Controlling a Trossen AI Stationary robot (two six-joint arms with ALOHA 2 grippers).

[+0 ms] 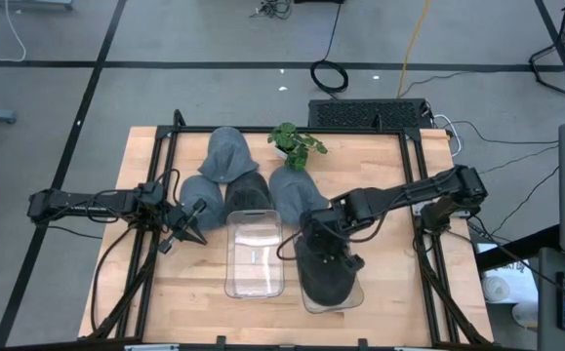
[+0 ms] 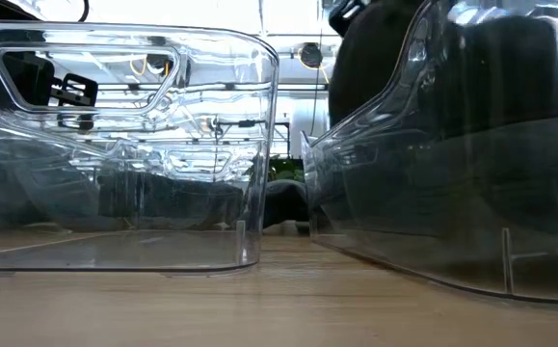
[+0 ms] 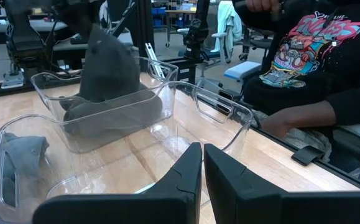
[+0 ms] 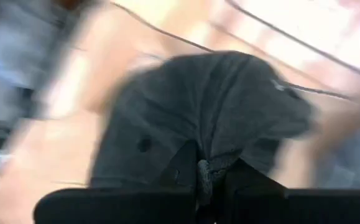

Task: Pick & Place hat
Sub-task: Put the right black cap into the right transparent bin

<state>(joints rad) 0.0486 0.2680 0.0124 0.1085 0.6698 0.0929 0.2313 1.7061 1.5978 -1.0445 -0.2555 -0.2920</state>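
Right gripper (image 1: 323,244) pinched on dark hat (image 1: 327,270), lower centre-right, lowering it into right bin (image 1: 358,295). Left gripper (image 1: 190,229) closed, empty, parked centre-left beside empty bin (image 1: 254,255), clear of the drop.

Crowded centre, open board at the lower corners

You have bare table (image 1: 155,302) at the lower left and lower right; the empty clear bin (image 1: 254,255), the hat-filled bin (image 1: 329,278), the hat pile (image 1: 248,175) and the plant (image 1: 297,144) block the middle and upper centre.
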